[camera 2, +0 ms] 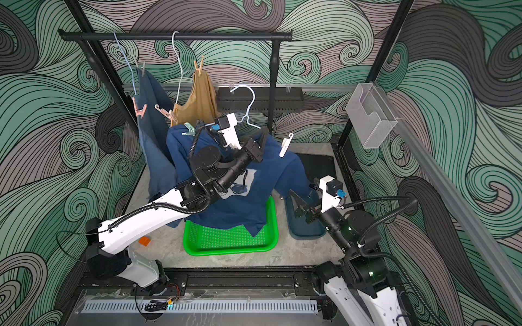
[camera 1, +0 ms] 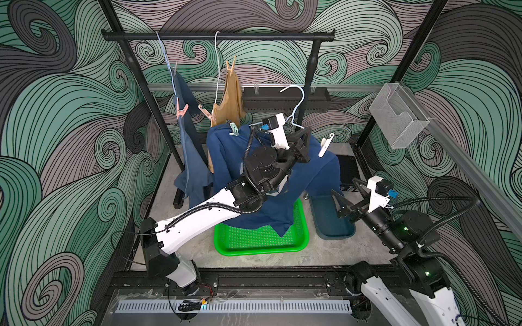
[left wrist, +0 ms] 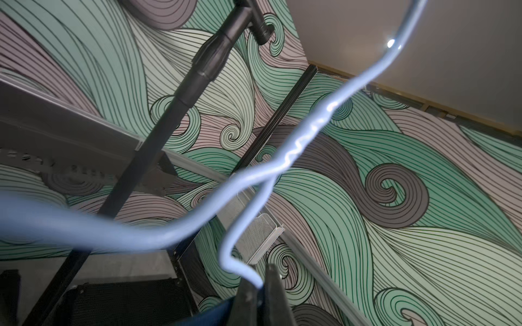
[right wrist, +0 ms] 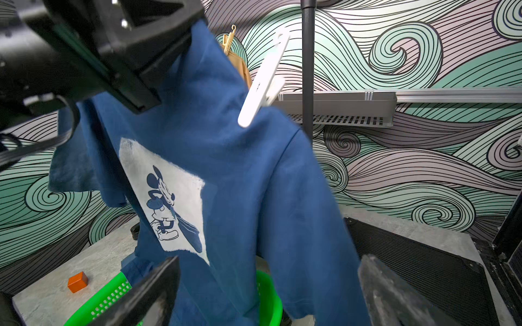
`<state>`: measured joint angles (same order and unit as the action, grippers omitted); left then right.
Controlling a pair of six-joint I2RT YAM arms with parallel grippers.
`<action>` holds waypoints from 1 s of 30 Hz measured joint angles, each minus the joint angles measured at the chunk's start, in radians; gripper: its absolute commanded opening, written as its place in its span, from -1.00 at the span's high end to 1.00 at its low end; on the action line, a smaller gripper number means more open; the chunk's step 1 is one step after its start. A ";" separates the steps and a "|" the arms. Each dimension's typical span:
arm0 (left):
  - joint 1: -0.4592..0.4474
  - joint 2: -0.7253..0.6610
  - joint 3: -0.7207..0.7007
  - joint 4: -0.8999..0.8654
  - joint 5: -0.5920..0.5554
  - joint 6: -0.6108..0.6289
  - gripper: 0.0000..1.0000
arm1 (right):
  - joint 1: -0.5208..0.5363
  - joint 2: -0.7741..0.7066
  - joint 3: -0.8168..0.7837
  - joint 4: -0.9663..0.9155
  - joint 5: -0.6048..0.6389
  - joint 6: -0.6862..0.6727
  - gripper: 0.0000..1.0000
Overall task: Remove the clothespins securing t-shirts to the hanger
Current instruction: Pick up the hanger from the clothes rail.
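My left gripper [camera 1: 306,133] [left wrist: 261,285] is shut on the wire of a pale blue hanger [camera 1: 300,104], held off the rail. The navy Mickey t-shirt [camera 1: 310,175] [right wrist: 240,169] hangs from it over the green basket. A white clothespin [camera 1: 325,145] [right wrist: 262,81] and a teal clothespin [camera 1: 234,128] grip its shoulders. My right gripper [camera 1: 343,187] [right wrist: 269,261] stands open beside the shirt's lower part, holding nothing. On the rail [camera 1: 254,36] hang a mustard t-shirt [camera 1: 230,98] and a blue t-shirt [camera 1: 189,135], pinned by tan [camera 1: 231,66], pink [camera 1: 182,111] and grey [camera 1: 174,67] clothespins.
A green basket [camera 1: 302,242] sits under the navy shirt, and a dark teal tray [camera 1: 333,234] lies to its right below my right gripper. An orange block [camera 2: 144,241] rests on the floor at the left. A clear box [camera 1: 395,113] hangs on the right wall.
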<state>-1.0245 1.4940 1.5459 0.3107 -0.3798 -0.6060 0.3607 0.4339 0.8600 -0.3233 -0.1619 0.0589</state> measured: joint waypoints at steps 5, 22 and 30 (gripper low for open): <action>0.000 -0.138 -0.205 0.067 -0.072 -0.076 1.00 | 0.000 0.003 0.018 -0.003 0.000 -0.007 -0.98; -0.061 -0.168 -0.579 0.274 -0.189 -0.339 1.00 | 0.000 0.053 0.139 -0.113 -0.182 -0.134 -0.98; -0.070 -0.208 -0.730 0.364 -0.154 -0.375 1.00 | 0.002 0.223 0.259 -0.256 -0.365 -0.241 -0.92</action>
<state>-1.0946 1.2861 0.8162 0.6743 -0.5339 -0.9806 0.3630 0.6567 1.1194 -0.5793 -0.5266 -0.1822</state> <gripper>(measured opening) 0.056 0.981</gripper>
